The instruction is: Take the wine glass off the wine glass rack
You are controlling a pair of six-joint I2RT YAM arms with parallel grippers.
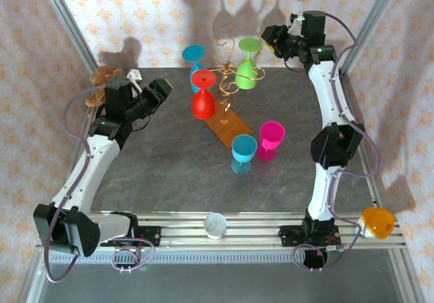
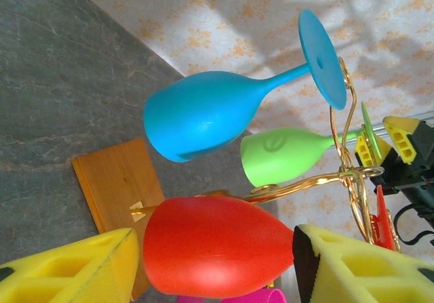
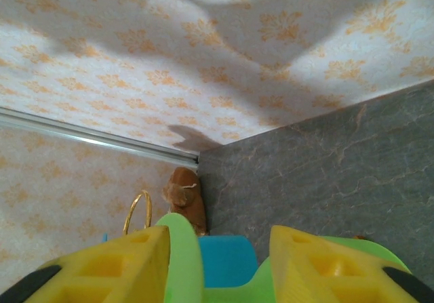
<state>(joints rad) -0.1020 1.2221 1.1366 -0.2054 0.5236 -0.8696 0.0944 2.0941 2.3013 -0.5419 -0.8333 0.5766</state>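
The wine glass rack [image 1: 228, 67] is gold wire on a wooden base [image 1: 229, 127], mid-table. Three wine glasses hang upside down from it: blue [image 1: 194, 55], red [image 1: 203, 98] and green [image 1: 248, 67]. My right gripper [image 1: 272, 38] reaches the green glass from the back right. In the right wrist view its yellow fingers [image 3: 115, 266] stand apart around the green glass [image 3: 186, 262], whose foot lies against the left finger's inner side. My left gripper [image 1: 163, 89] is open, a short way left of the red glass [image 2: 217, 245], which is beyond its fingertips [image 2: 74, 266].
A blue glass [image 1: 243, 151] and a magenta glass [image 1: 270, 139] stand upright right of the base. A brown stuffed toy [image 1: 103, 81] sits at the back left corner. A white round object [image 1: 215, 225] and an orange object [image 1: 378, 223] lie by the front rail.
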